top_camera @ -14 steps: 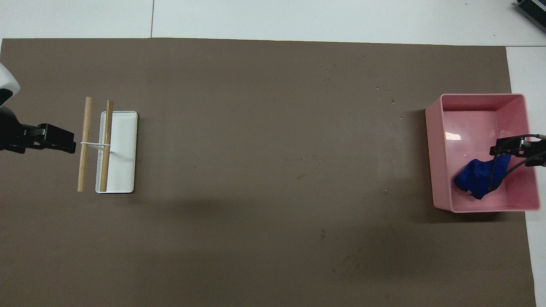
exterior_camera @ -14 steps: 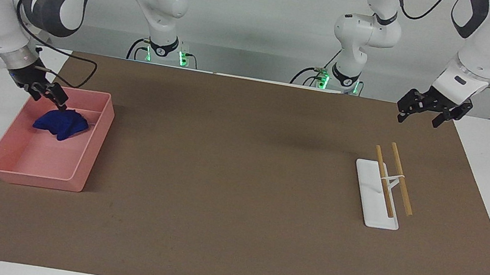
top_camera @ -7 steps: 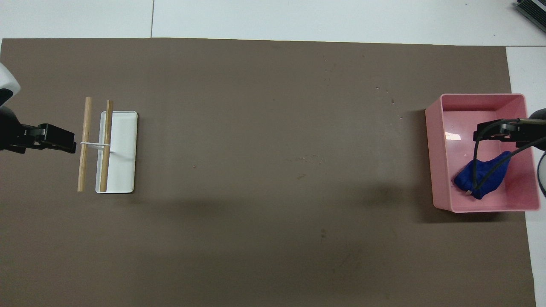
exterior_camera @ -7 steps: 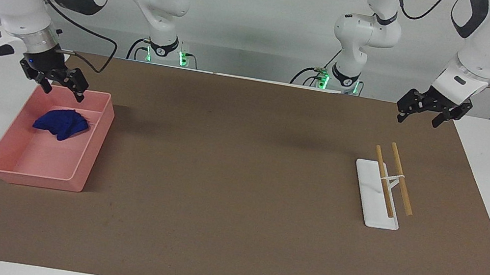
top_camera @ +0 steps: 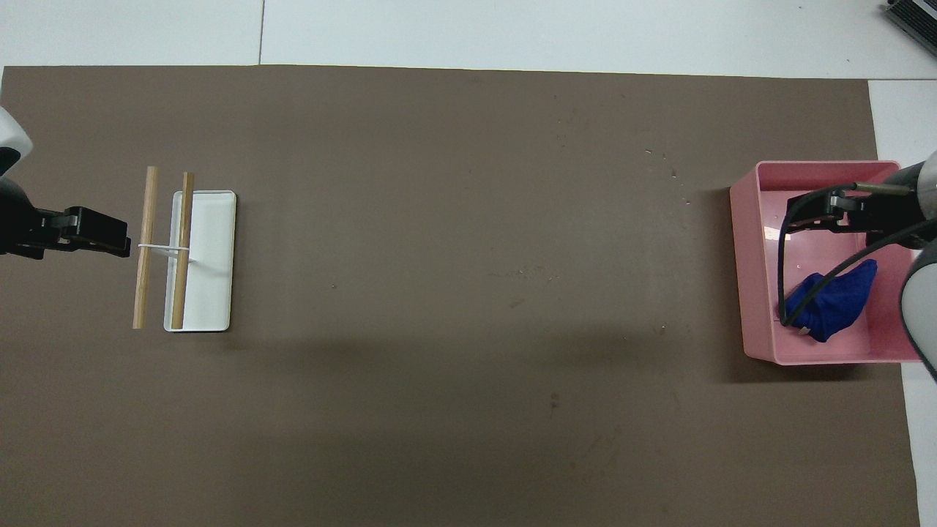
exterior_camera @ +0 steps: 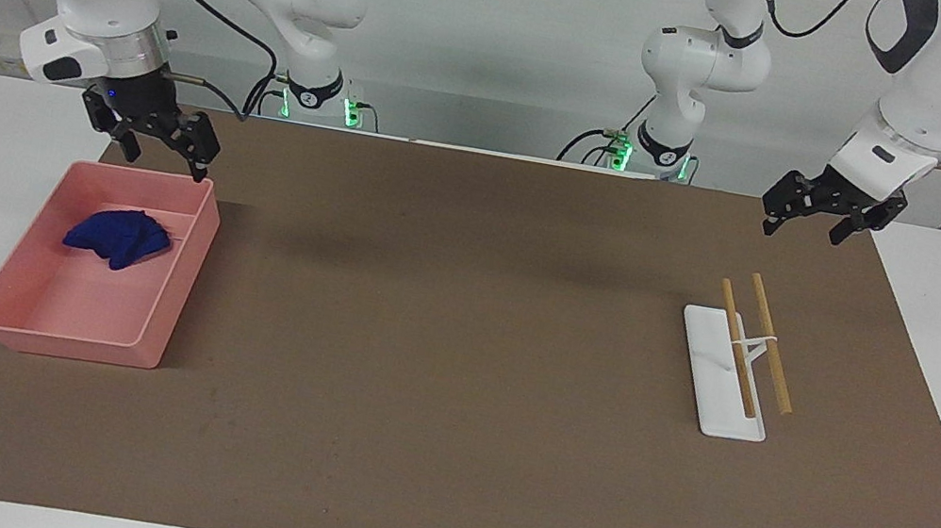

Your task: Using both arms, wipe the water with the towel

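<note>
The deep-blue towel [exterior_camera: 118,237] lies bunched in the pink bin [exterior_camera: 71,336] at the right arm's end of the mat; it also shows in the overhead view [top_camera: 834,306]. My right gripper [exterior_camera: 167,161] is open and empty, raised over the bin's side nearest the mat's middle. My left gripper [exterior_camera: 804,232] is open and empty, waiting in the air at the left arm's end of the mat [top_camera: 110,241]. Faint specks of water [top_camera: 523,275] show mid-mat in the overhead view; a few glistening specks lie nearer the bin [top_camera: 673,173].
A white tray [exterior_camera: 718,411] lies toward the left arm's end of the mat, with two wooden sticks [exterior_camera: 771,343] joined by a white band resting across it. Both show in the overhead view: the tray [top_camera: 212,278] and the sticks [top_camera: 146,219]. The brown mat [exterior_camera: 456,348] covers most of the table.
My right gripper has risen from the towel out of the bin and moved toward the mat's middle. The towel stays in the bin. The left arm has not moved.
</note>
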{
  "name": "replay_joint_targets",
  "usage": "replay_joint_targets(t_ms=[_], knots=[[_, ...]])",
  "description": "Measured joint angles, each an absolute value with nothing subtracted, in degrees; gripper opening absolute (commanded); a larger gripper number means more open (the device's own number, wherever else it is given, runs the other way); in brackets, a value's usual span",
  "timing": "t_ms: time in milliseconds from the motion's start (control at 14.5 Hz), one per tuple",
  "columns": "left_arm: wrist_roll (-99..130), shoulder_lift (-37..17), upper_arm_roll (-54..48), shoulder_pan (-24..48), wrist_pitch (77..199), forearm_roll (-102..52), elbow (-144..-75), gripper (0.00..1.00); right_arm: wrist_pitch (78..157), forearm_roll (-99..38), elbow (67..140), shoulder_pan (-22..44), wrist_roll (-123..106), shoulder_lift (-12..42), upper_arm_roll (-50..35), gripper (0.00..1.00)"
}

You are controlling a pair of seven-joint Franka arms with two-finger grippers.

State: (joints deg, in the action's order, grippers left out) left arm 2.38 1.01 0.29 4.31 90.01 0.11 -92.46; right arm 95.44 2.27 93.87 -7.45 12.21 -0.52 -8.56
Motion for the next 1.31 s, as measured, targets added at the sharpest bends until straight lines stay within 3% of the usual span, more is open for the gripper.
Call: replay_joint_targets(t_ms=[414, 1310], knots=[[4.0, 1.0, 0.3, 5.1, 91.4, 0.1, -92.8, 1.00, 89.9, 2.3, 87.8, -7.1, 13.0, 1.6, -8.6, 1.00], [4.2, 1.0, 0.3, 5.1, 91.4, 0.1, -92.8, 1.00, 85.4, 1.9, 89.6, -6.9, 13.0, 0.4, -9.1, 1.00]])
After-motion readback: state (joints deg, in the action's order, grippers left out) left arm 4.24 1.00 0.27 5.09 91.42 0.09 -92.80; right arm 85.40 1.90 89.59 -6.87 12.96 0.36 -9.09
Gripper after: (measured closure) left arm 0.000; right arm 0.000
